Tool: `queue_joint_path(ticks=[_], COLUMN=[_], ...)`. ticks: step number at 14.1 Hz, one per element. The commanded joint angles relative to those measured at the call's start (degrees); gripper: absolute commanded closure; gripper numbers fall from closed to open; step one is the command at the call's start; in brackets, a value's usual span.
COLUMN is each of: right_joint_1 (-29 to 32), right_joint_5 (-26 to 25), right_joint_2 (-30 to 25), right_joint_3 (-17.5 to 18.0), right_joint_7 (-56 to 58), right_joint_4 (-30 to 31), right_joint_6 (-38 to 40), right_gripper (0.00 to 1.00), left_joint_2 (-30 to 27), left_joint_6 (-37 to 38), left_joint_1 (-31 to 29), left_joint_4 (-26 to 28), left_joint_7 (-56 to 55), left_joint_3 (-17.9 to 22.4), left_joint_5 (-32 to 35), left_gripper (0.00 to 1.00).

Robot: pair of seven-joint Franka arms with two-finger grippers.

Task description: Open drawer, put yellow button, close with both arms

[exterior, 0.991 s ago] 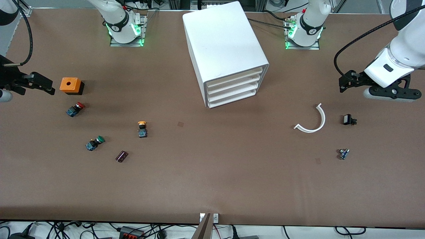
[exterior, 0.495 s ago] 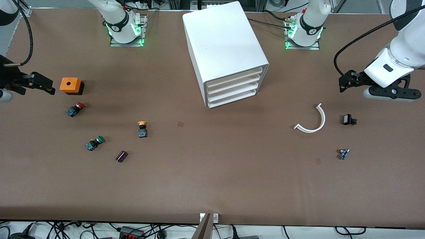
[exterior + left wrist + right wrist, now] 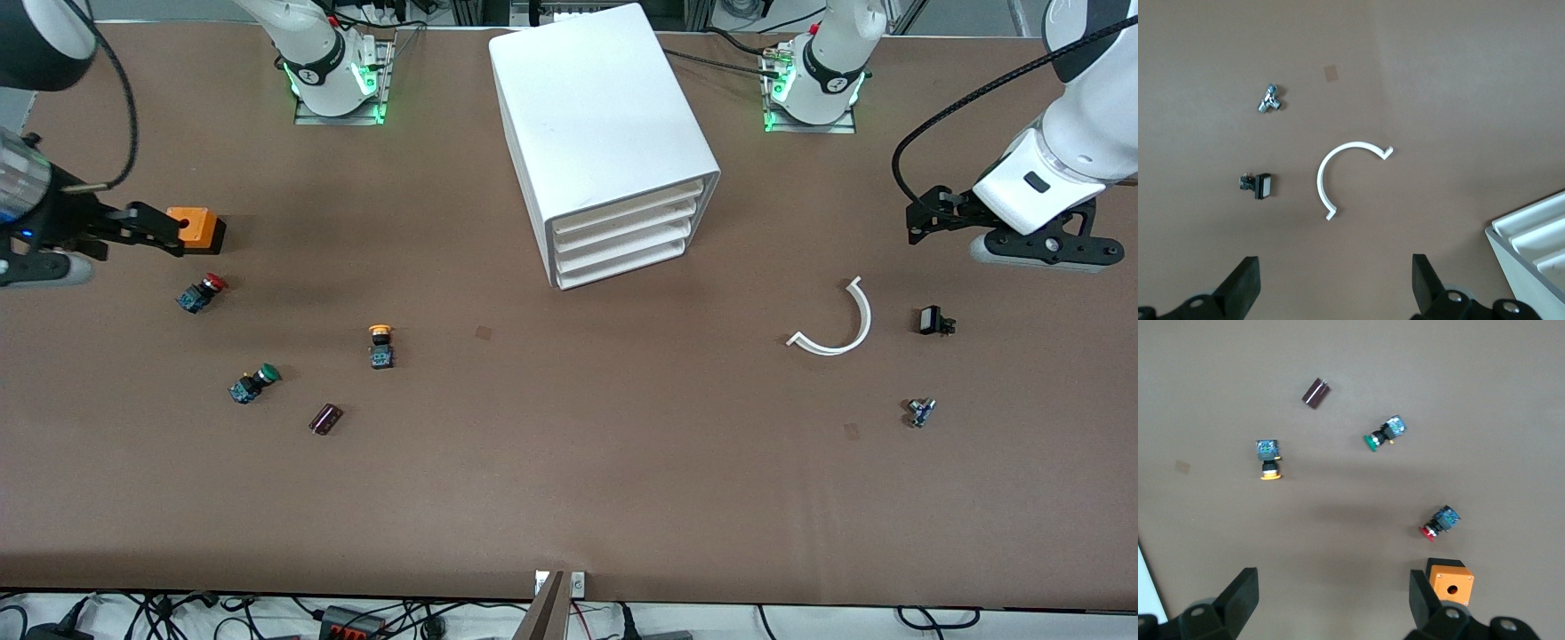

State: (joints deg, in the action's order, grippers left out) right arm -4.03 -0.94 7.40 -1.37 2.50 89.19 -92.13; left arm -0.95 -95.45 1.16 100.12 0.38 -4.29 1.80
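The white cabinet [image 3: 605, 133] stands between the arms' bases, and its uppermost drawer [image 3: 627, 206] is pushed in like the three below it. A corner of the cabinet shows in the left wrist view [image 3: 1535, 247]. The yellow button [image 3: 380, 342] lies on the table toward the right arm's end; it also shows in the right wrist view [image 3: 1269, 460]. My right gripper [image 3: 147, 229] is open and empty in the air beside the orange box, apart from the yellow button; its fingers frame bare table in its wrist view [image 3: 1335, 593]. My left gripper [image 3: 925, 218] is open and empty over the left arm's end [image 3: 1336, 280].
An orange box [image 3: 197, 228], a red-capped switch [image 3: 201, 292], a green-capped switch [image 3: 253, 382] and a dark cylinder [image 3: 325, 418] lie round the yellow button. A white curved strip [image 3: 836, 320], a small black part [image 3: 933, 320] and a small metal part [image 3: 920, 412] lie near the left gripper.
My right gripper has moved in from the table's end toward the orange box and now overlaps its edge. The left arm has barely shifted. Nothing on the table moved.
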Motion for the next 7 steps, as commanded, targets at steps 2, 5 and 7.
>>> queue_joint_path(ticks=[2,5,7], right_joint_1=[-2.11,-4.66,-6.33], right_joint_5=[-0.03,-0.55,-0.12], right_joint_2=[3.31,5.33,8.14], right_joint_3=[-0.03,-0.03,-0.03], right_joint_7=[-0.66,-0.57,-0.57], right_joint_4=[-0.33,-0.33,-0.33], right_joint_6=[-0.68,-1.91,-2.44], right_gripper=[0.00,0.00,0.00], left_joint_2=[1.47,3.92,7.43], left_joint_6=[7.11,12.91,13.98], left_joint_1=[0.34,0.25,0.25], left_joint_4=[-1.69,-1.69,-1.69], left_joint_7=[0.94,0.94,1.03], left_joint_3=[-2.13,-4.41,-6.87], left_joint_5=[-4.86,-8.91,-11.28], left_gripper=[0.00,0.00,0.00])
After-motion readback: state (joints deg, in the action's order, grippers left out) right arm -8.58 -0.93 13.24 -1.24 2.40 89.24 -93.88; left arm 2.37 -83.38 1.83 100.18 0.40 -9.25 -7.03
